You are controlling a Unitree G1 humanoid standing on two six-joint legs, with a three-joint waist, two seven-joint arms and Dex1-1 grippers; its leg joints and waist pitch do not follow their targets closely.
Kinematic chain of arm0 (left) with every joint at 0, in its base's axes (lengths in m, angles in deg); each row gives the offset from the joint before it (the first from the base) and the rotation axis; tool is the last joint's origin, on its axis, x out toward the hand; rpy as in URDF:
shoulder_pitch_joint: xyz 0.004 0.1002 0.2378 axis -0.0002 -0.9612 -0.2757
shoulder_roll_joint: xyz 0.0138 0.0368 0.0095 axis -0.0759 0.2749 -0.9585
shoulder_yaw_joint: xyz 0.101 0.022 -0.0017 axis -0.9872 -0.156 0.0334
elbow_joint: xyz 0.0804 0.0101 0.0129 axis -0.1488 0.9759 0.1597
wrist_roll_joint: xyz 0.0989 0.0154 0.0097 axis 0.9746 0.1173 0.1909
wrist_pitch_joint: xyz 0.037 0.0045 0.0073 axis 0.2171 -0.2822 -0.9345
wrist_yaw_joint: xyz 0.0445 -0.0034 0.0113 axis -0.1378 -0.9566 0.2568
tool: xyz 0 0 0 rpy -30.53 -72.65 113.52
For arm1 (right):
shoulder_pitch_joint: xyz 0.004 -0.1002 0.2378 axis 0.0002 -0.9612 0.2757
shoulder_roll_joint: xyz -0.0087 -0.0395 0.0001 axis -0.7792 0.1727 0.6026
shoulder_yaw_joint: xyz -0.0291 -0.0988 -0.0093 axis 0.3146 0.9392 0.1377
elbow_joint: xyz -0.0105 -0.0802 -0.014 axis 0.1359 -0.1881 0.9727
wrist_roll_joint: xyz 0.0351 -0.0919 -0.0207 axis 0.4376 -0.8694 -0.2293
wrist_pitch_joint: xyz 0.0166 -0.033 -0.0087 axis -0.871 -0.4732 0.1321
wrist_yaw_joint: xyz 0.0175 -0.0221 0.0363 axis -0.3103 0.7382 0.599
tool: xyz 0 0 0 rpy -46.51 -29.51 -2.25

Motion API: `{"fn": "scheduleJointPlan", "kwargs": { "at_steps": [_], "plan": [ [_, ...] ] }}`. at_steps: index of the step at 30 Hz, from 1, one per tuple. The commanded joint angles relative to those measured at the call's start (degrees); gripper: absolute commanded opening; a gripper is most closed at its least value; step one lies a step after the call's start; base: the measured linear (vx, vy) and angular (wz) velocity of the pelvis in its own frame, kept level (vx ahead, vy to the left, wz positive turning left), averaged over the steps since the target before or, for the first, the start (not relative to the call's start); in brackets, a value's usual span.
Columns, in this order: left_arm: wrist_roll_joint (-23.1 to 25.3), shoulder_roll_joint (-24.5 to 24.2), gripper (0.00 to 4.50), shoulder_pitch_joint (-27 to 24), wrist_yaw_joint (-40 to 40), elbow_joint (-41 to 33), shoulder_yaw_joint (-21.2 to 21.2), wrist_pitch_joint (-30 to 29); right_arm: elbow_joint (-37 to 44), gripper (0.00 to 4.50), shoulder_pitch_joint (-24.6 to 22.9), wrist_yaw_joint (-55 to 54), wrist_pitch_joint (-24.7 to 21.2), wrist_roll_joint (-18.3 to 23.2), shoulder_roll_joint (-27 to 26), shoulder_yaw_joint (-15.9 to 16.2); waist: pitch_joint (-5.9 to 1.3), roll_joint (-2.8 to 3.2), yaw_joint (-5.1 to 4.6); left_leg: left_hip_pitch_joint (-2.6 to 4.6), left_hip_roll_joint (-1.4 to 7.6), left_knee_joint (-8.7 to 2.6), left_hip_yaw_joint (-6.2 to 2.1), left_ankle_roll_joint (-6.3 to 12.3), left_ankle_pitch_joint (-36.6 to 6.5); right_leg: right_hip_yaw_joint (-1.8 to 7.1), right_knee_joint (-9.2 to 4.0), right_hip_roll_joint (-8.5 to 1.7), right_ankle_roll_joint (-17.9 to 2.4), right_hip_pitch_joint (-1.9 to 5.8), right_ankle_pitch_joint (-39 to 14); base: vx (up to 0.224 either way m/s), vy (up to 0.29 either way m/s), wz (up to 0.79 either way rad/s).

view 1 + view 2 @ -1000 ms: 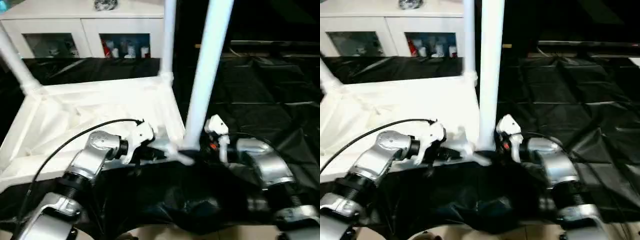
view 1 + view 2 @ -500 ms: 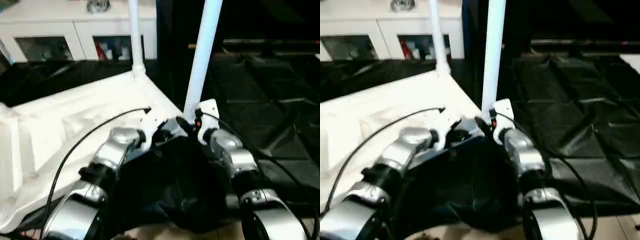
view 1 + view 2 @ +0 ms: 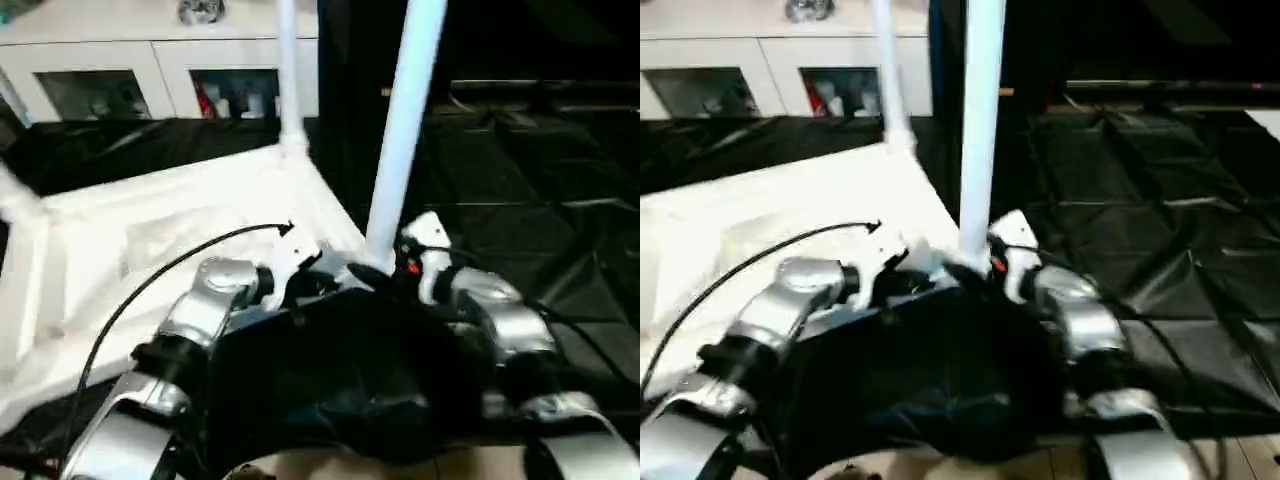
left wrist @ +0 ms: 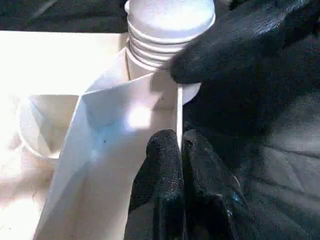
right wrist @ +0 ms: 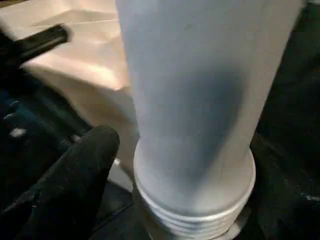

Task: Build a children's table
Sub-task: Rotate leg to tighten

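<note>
1. The table top (image 3: 150,240) lies upside down on black sheeting (image 3: 540,200).
2. The left pincer (image 4: 172,165) is clamped on its rim.
3. The right pincer (image 5: 85,165) is spread beside the near leg (image 3: 400,130), standing in its corner socket.

No readable text, labels, brands or numbers on anything in view.

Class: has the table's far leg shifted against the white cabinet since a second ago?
Yes, leftward: the far leg now overlaps the cabinet's right end; earlier it stood just beyond it.
</note>
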Motion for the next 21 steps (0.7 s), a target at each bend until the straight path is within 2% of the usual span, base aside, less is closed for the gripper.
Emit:
{"fn": "scheduleJointPlan", "kwargs": {
  "at_steps": [1,2,4,5,6,9,10,11,12,15,16,17,18,21],
  "plan": [
    [-3.6,1.4,0.00,0.3,-2.8,-3.7,-0.9,2.6,3.9,3.98,-0.8,9.0,-1.1,1.5,-0.8,5.4,-3.76,-0.99,0.20,0.51,1.14,-3.52,0.25,4.66,-9.9,1.96,-3.94,-2.50,-13.5,3.09,-8.2,0.000,0.000,0.00],
    [-3.8,0.9,0.00,-0.1,-3.8,-4.3,-1.0,2.2,4.7,3.98,-1.1,10.9,-1.6,1.7,0.1,5.8,-3.68,-1.17,0.20,0.33,1.12,-3.52,0.28,4.93,-9.4,1.98,-3.85,-2.53,-13.5,3.06,-7.9,0.000,0.000,0.00],
    [-4.1,0.1,0.00,-0.7,-5.2,-5.1,-1.0,1.8,5.6,3.98,-1.4,12.9,-2.5,1.9,1.3,6.2,-3.76,-1.11,0.25,0.38,1.17,-3.46,0.29,5.08,-8.9,1.98,-3.79,-2.56,-13.6,2.98,-7.4,0.000,0.000,0.00],
    [-4.4,-0.9,0.00,-1.3,-6.7,-6.0,-1.0,1.5,6.5,3.83,-1.7,15.0,-3.4,2.3,2.4,6.7,-3.66,-1.42,0.35,0.35,1.17,-3.51,0.30,5.25,-9.1,1.92,-3.87,-2.55,-13.6,3.00,-8.2,0.000,0.000,0.00],
    [-4.5,-1.4,0.00,-1.7,-7.3,-6.3,-1.0,1.6,6.9,3.74,-1.8,16.0,-3.9,2.4,2.9,7.0,-3.71,-1.32,0.43,0.38,1.21,-3.47,0.31,5.25,-9.0,1.96,-3.79,-2.60,-13.6,2.96,-8.3,0.000,0.000,0.00],
    [-4.7,-2.5,0.00,-2.5,-8.7,-7.1,-1.2,1.4,8.0,3.55,-2.3,18.1,-4.9,2.7,3.9,7.6,-3.59,-1.67,0.52,0.44,1.21,-3.57,0.33,4.99,-9.5,1.99,-3.91,-2.69,-13.2,2.79,-10.2,0.000,0.000,0.00],
    [-4.7,-2.6,0.00,-2.6,-8.8,-7.2,-1.3,1.3,8.1,3.55,-2.3,18.3,-5.1,2.8,4.0,7.7,-3.50,-1.89,0.52,0.38,1.24,-3.62,0.34,4.83,-9.6,2.05,-3.96,-2.70,-12.8,2.78,-10.9,0.000,0.000,0.00],
    [-4.9,-2.9,0.00,-3.1,-9.3,-7.8,-1.2,1.1,8.7,3.35,-2.5,18.9,-5.8,3.1,4.3,7.9,-3.48,-2.20,0.49,0.43,1.29,-3.67,0.37,4.78,-9.5,2.07,-4.04,-2.76,-12.5,2.73,-11.3,0.000,0.000,0.00],
    [-5.0,-3.0,0.00,-3.3,-9.7,-8.1,-1.2,0.9,8.8,3.29,-2.6,19.2,-6.0,3.2,4.4,8.1,-3.48,-2.08,0.55,0.45,1.27,-3.67,0.34,4.76,-9.4,2.08,-4.01,-2.76,-12.4,2.72,-11.4,0.000,0.000,0.00],
    [-5.5,-3.3,0.00,-4.0,-10.6,-9.4,-1.2,0.0,9.6,2.96,-2.9,20.3,-6.8,3.0,4.5,8.5,-3.45,-2.48,0.59,0.43,1.26,-3.66,0.42,4.72,-8.9,2.11,-4.02,-2.76,-12.1,2.63,-11.8,0.000,0.000,0.00],
    [-5.6,-3.4,0.00,-4.3,-10.8,-9.9,-1.2,-0.3,9.9,2.96,-3.0,20.5,-7.1,3.0,4.6,8.6,-3.45,-2.38,0.61,0.38,1.26,-3.68,0.37,4.62,-8.8,2.12,-3.98,-2.79,-11.9,2.65,-11.8,0.000,0.000,0.00],
    [-5.5,-3.4,0.00,-4.6,-10.5,-10.4,-1.1,-0.5,10.0,2.88,-3.2,20.4,-7.3,2.9,4.4,8.7,-3.42,-2.69,0.57,0.41,1.27,-3.70,0.42,4.54,-8.8,2.12,-4.05,-2.77,-11.8,2.61,-11.8,0.000,0.000,0.00],
    [-5.5,-3.4,0.00,-4.6,-10.4,-10.4,-1.1,-0.5,10.0,2.83,-3.2,20.4,-7.4,2.9,4.4,8.7,-3.43,-2.59,0.61,0.38,1.30,-3.72,0.34,4.42,-8.7,2.13,-3.93,-2.84,-11.8,2.65,-11.8,0.000,0.000,0.00],
    [-5.5,-3.0,0.00,-4.7,-9.5,-10.6,-0.9,-0.5,9.4,2.74,-3.3,18.8,-7.5,2.6,3.6,8.2,-3.42,-2.90,0.56,0.38,1.19,-3.68,0.39,4.45,-8.5,2.14,-3.95,-2.78,-11.6,2.62,-11.6,0.000,0.000,0.00]
  ]
}}
